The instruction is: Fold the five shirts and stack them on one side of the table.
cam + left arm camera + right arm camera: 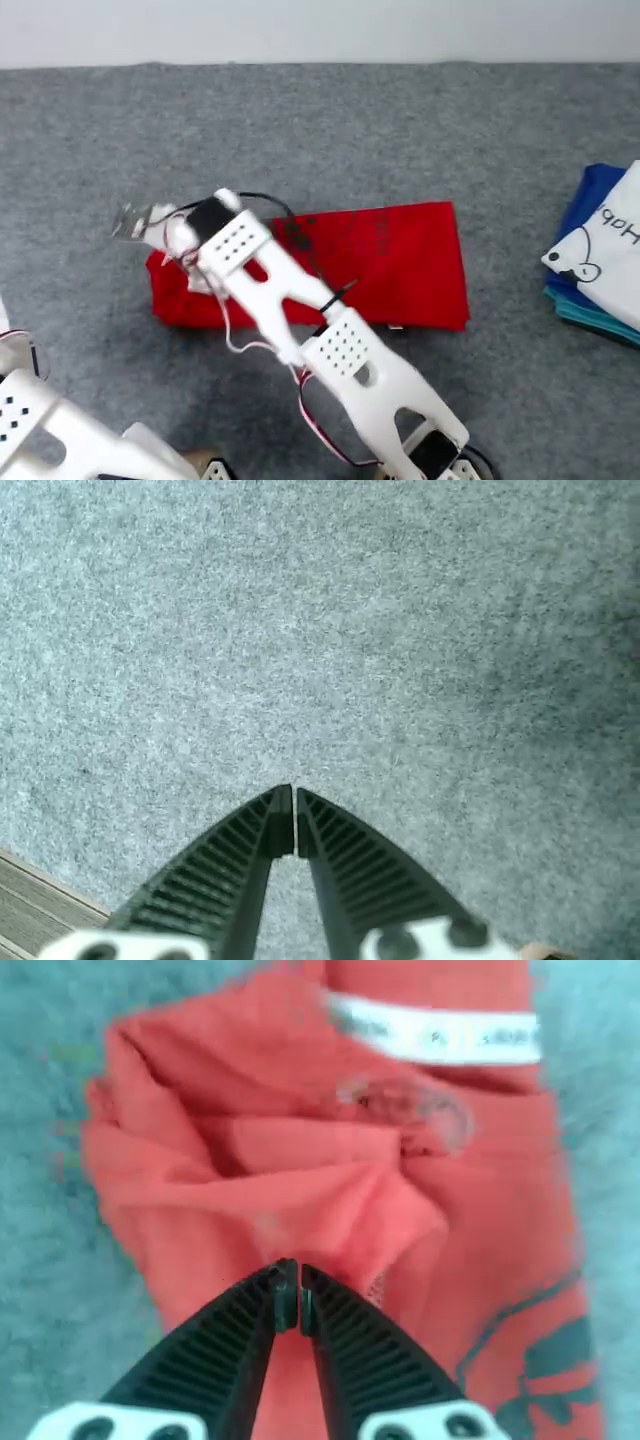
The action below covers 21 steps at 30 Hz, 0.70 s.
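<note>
Red shirt (400,262), a long folded band, rumpled beneath clenched right tool (289,1292); left tool (295,818) likewise clenched.

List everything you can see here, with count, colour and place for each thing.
red shirt: one, red, folded, middle of the table.
stacked shirts: at least three layers, white on top of blue and teal, at the high view's right edge.
table: one, grey fuzzy surface.
left arm: one, white, near corner.
right arm: one, white, stretched over the red shirt.
left claw: black fingers, shut, over bare table.
right claw: black fingers, shut, over the red shirt's crumpled end.
</note>
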Available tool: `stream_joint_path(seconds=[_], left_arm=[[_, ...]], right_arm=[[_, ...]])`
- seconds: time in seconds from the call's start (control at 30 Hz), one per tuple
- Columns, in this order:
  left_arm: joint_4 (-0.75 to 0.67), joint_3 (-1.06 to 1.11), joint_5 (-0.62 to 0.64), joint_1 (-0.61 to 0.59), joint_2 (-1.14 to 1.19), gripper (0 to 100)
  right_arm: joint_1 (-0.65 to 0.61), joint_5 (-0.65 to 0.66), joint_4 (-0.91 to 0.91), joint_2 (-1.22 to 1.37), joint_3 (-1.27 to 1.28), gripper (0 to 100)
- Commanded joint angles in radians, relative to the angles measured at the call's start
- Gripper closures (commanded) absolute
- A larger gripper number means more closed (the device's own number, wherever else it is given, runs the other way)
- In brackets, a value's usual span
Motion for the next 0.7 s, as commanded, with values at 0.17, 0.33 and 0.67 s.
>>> stream_joint_path(seconds=[0.17,0.33,0.67], left_arm=[[-0.002,-0.007,-0.006,0.002,-0.020,98],[-0.002,-0.008,-0.008,0.002,-0.020,98],[-0.002,-0.008,-0.069,0.002,-0.020,98]], right_arm=[[0.090,-0.005,-0.099,0.018,-0.006,98.8],[0.067,-0.005,-0.051,0.001,-0.017,98.8],[0.015,-0.011,0.088,-0.142,-0.075,98.8]])
